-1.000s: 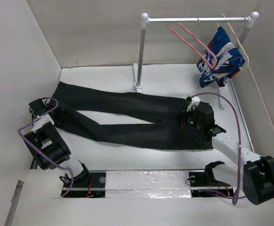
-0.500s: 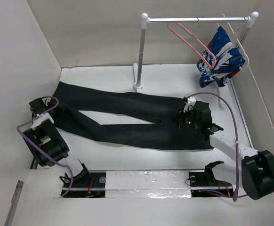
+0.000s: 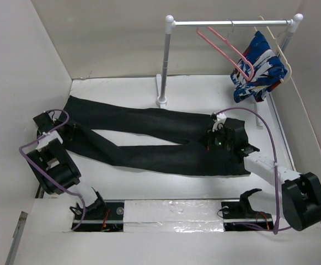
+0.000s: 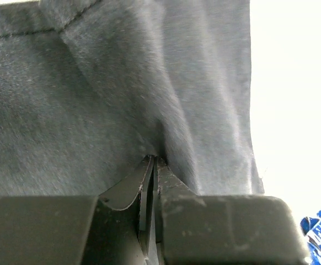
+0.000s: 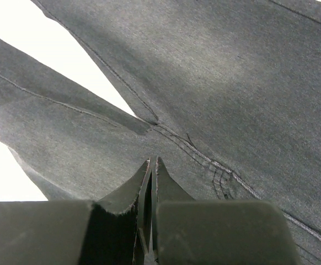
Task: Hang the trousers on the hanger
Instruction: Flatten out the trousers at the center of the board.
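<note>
1. Top external view: the trousers lie flat across the table, waistband to the right and both legs running left. The hanger hangs on the far rail, well apart from them and just left of a patterned garment. My left end effector sits at the leg ends on the left, and my right end effector is over the seat, near the waistband. I judge the cloth to be long, limp and fairly heavy. It will sag and drag wherever it is unsupported, so it needs a hold at both ends.

2. Left wrist view: the left end effector is clenched, its tips meeting in the trousers. A crease rises from the tips, so I read it as pinching a fold of the leg. The weave looks matte and grippy, not slippery. A thin pinch could still pull free under the cloth's weight, so I would want a deeper bite near the hem.

3. Right wrist view: the right end effector has its jaws closed together, just near the crotch seam. The trousers lie smooth here with no pucker, so I cannot tell whether any cloth is caught. The thick seam or the waistband would give the firmest hold.
</note>
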